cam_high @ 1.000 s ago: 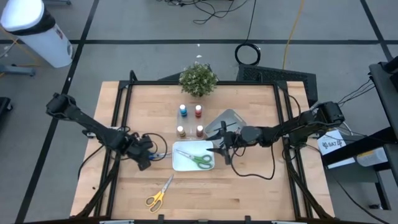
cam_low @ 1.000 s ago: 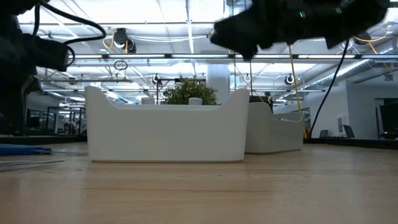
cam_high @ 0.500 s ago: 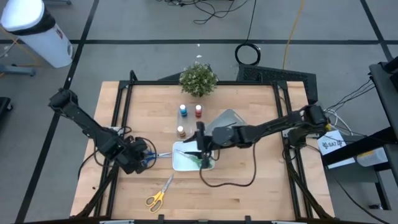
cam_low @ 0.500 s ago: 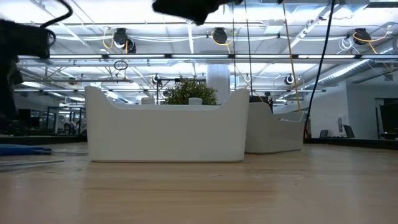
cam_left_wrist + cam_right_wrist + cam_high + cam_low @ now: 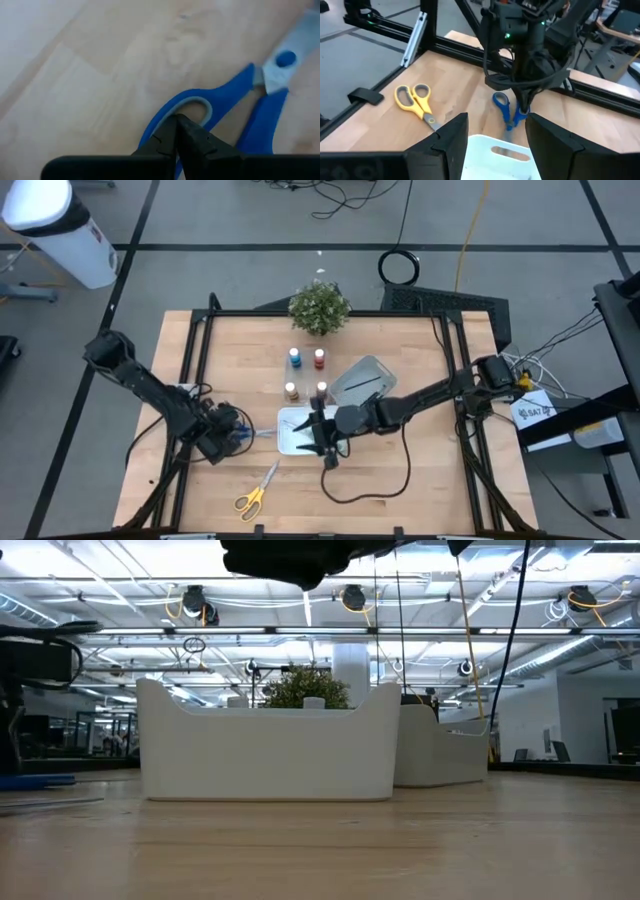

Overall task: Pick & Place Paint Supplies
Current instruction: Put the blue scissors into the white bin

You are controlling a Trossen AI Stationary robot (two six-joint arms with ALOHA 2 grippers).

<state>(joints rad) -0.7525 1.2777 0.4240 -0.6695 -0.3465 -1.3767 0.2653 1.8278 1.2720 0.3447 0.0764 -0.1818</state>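
The blue scissors (image 5: pixel 235 110) lie flat on the tabletop (image 5: pixel 400 480), just beside the white tray's (image 5: pixel 290 442) left end. The left gripper (image 5: pixel 179 131) stands over their handle loop, fingers pinched together at the loop's rim, likely to catch the handle for lifting. The right gripper (image 5: pixel 495 140) hangs spread wide and empty over the tray. The yellow scissors (image 5: pixel 255 491) lie apart, nearer the front edge, untouched.
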